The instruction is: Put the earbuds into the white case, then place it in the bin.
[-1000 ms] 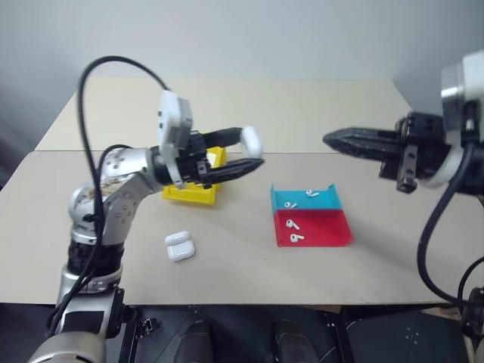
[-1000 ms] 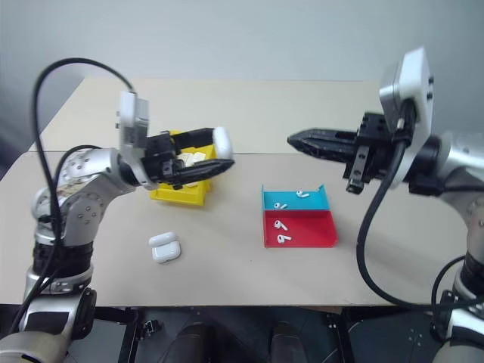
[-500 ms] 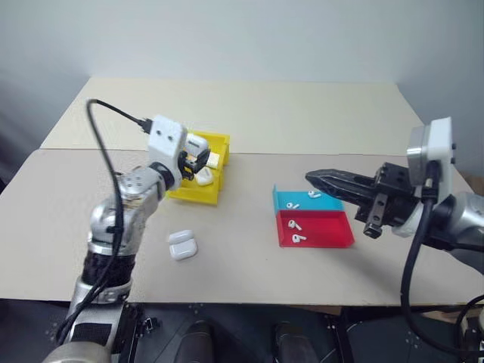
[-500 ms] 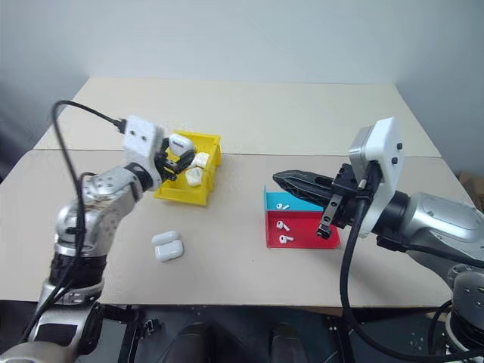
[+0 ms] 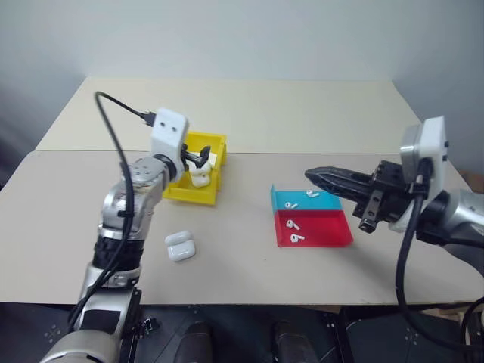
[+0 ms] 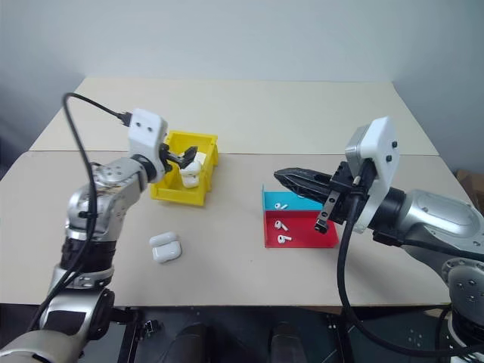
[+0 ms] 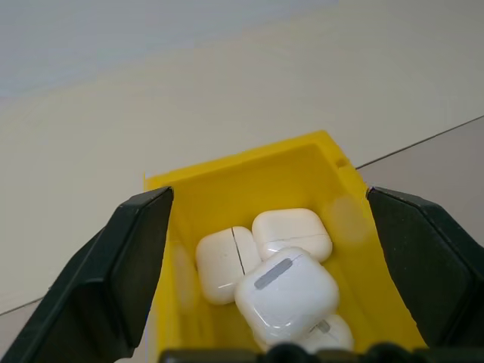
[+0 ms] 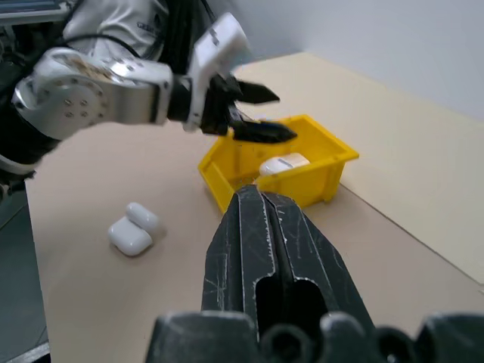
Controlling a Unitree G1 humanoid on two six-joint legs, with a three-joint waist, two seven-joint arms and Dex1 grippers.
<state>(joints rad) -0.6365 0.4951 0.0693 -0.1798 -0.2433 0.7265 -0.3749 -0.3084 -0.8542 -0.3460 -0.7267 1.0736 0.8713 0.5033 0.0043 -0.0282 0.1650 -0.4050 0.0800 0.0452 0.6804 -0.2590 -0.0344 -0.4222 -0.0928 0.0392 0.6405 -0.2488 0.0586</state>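
Observation:
The yellow bin (image 5: 193, 195) stands left of centre on the table, with several white cases (image 7: 287, 291) lying in it. My left gripper (image 5: 198, 159) hangs level over the bin, open, its fingers (image 7: 136, 249) spread to either side of the cases with nothing held. Another white case (image 5: 180, 246) lies open on the table in front of the bin. Several earbuds (image 5: 293, 224) rest in the blue tray (image 5: 321, 203) and the red tray (image 5: 321, 229). My right gripper (image 5: 311, 175) hovers shut above the blue tray's far side, pointing towards the bin.
The blue and red trays sit one behind the other right of centre. A seam runs across the table behind the bin. A black cable (image 5: 113, 128) loops above my left arm.
My left gripper carried a white case from mid-air to the bin, then opened and let it go among the others. My right gripper sank a little and stayed shut.

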